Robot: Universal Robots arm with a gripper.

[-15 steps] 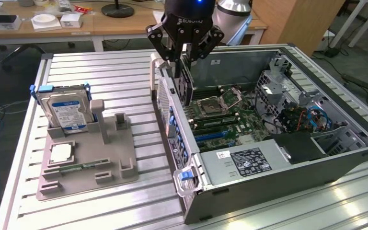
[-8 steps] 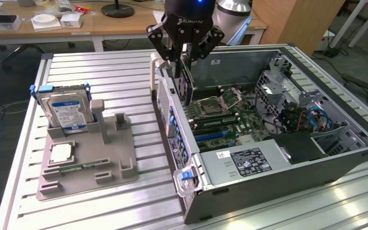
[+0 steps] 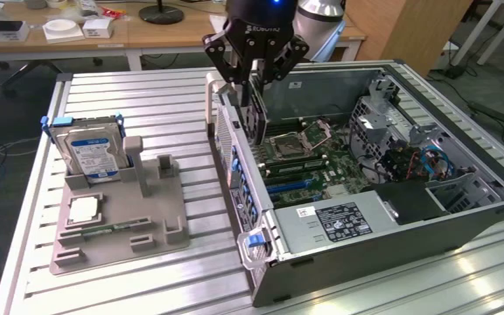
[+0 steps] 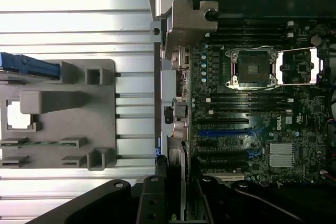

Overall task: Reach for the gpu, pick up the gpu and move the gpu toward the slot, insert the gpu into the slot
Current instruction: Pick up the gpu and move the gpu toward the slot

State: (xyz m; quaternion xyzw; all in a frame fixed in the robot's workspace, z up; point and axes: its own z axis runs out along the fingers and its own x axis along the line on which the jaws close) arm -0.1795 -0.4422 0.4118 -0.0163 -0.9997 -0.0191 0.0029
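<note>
Scanning from the exterior view's left: grey fixture (image 3: 168, 223) on the slatted table (image 3: 147, 98), with the hard drive (image 3: 90, 154) upright in its rack. No dark card sits on it.

Centre: gripper (image 3: 254, 82) hangs above the rear wall of the open computer case (image 3: 462, 216). Fingers are part-way closed and pinched on the top edge of the gpu (image 3: 254, 115). The card hangs upright below them, off every surface, with its lower edge just inside the case wall, beside the processor socket (image 3: 287, 146) and above the board.

Right of that: green motherboard (image 3: 322, 164) lies flat in the case floor. The slot (image 3: 289, 186), a blue strip, shows bare and unoccupied. It lies apart from the card, further along the board from the socket.

Step in hand, by my reading: pickup is done and the carry toward the slot is under way; insertion is not begun.

What seating calls for:
- Bringing the card's lower edge directly over the blue strip.
- Squaring the card to it. In the wrist view the card seems to run along the rear wall, across the slot's length, though I cannot be sure.
- Coming straight down, clear of the case wall and the neighbouring connectors.
</note>
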